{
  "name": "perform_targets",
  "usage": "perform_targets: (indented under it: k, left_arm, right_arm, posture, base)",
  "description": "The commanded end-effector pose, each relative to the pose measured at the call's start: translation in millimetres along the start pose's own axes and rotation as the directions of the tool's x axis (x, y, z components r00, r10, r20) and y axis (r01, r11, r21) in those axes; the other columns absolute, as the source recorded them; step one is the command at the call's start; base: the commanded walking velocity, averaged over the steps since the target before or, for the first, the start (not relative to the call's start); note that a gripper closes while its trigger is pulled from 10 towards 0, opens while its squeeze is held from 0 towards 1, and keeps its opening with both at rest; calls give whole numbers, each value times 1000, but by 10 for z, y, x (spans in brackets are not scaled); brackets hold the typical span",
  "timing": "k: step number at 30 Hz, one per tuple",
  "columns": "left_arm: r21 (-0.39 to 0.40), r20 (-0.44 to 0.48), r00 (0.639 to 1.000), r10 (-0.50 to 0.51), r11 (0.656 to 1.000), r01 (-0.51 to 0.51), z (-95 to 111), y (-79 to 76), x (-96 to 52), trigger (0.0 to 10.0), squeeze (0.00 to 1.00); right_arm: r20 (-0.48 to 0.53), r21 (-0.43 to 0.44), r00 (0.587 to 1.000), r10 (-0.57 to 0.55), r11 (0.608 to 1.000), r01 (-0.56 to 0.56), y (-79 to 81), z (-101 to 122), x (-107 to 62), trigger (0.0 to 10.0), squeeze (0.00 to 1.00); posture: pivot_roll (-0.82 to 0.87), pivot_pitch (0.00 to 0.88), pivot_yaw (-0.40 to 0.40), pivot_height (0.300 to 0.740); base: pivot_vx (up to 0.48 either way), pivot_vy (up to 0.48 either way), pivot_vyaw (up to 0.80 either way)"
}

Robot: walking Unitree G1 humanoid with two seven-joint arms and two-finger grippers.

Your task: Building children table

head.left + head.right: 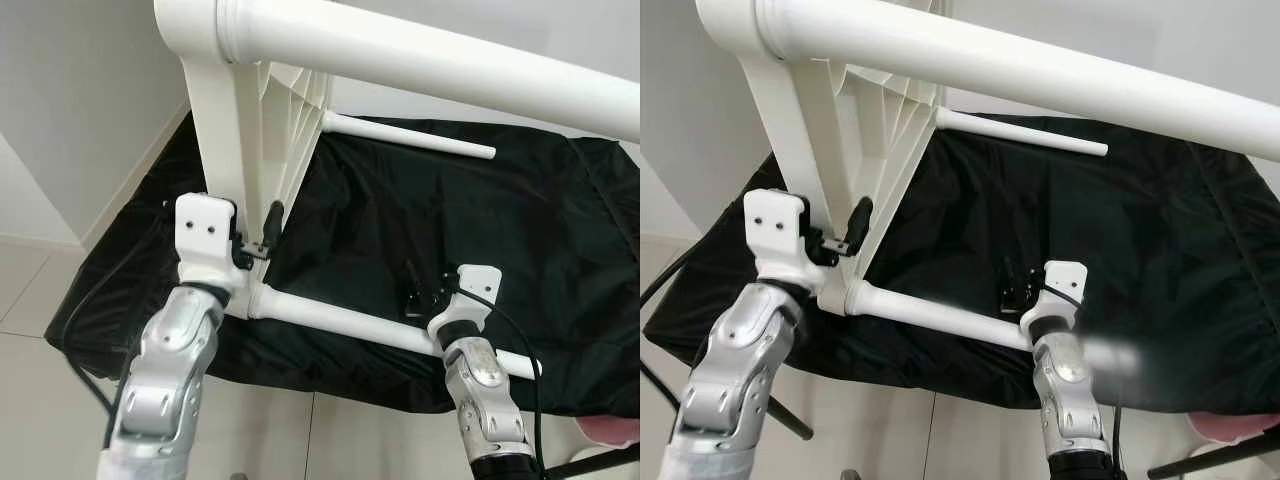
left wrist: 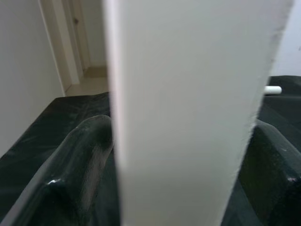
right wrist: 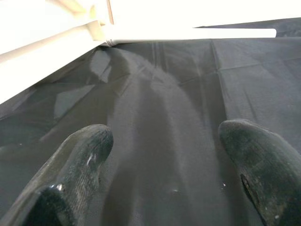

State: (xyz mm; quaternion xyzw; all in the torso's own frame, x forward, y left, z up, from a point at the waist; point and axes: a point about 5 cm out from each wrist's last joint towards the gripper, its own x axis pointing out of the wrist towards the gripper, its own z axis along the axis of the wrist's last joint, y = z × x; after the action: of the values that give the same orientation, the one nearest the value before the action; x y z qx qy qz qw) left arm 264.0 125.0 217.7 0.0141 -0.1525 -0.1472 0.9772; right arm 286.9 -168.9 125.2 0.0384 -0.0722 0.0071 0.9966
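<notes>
The white children's table stands tipped on its edge on a black cloth point(image 1: 450, 210). Its ribbed top panel point(image 1: 225, 130) rises upright at the left. One round leg point(image 1: 430, 60) runs across the top of the head view close to the camera, a second leg point(image 1: 340, 320) lies low near the front, and a third point(image 1: 410, 135) points away at the back. My left gripper point(image 1: 250, 240) is open around the panel's edge point(image 2: 183, 117), a black finger point(image 2: 80, 160) on each side. My right gripper point(image 1: 425, 292) hovers open over the cloth point(image 3: 164, 94), just behind the low leg.
The cloth covers a low surface whose front edge point(image 1: 330, 385) is right before me, with pale floor tiles point(image 1: 30, 290) beyond it at the left. A white wall point(image 1: 70, 100) stands at the left. A pink object point(image 1: 610, 430) lies at the bottom right.
</notes>
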Motion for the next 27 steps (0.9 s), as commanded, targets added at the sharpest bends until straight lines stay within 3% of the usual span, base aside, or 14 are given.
perform_targets:
  k: [1,3,6,14,23,27]
  left_arm:
    - [-12,-6,990,-139,990,138,12,-81,-38,10000,0]
    - [-34,-37,964,-262,965,261,13,-124,-148,10000,0]
    - [-36,-58,951,-302,953,300,0,-136,-198,10000,0]
    - [-15,-97,931,-353,935,353,2,-87,-289,10000,0]
    - [-18,-217,873,-437,896,445,-20,-14,-513,10000,0]
    - [-9,-240,867,-437,894,448,-14,18,-560,10000,0]
  right_arm:
    - [-2,3,1000,-5,1000,5,-15,-22,-20,10000,0]
    - [-8,5,1000,4,1000,-4,1,-39,-16,10000,0]
    - [-8,6,1000,8,1000,-8,11,-42,-13,10000,0]
    - [-9,7,1000,14,1000,-14,22,-46,-5,10000,0]
    - [-19,10,999,32,999,-32,53,-81,1,10000,0]
    - [-20,10,999,36,999,-36,56,-84,12,10000,0]
  posture:
    - [-2,68,17,740]
    - [6,66,13,740]
    - [11,60,11,740]
    - [16,57,9,740]
    - [42,43,-1,740]
    - [49,38,-4,740]
  base:
    - [0,0,0]
    - [0,0,0]
    - [0,0,0]
    - [0,0,0]
    - [0,0,0]
    - [0,0,0]
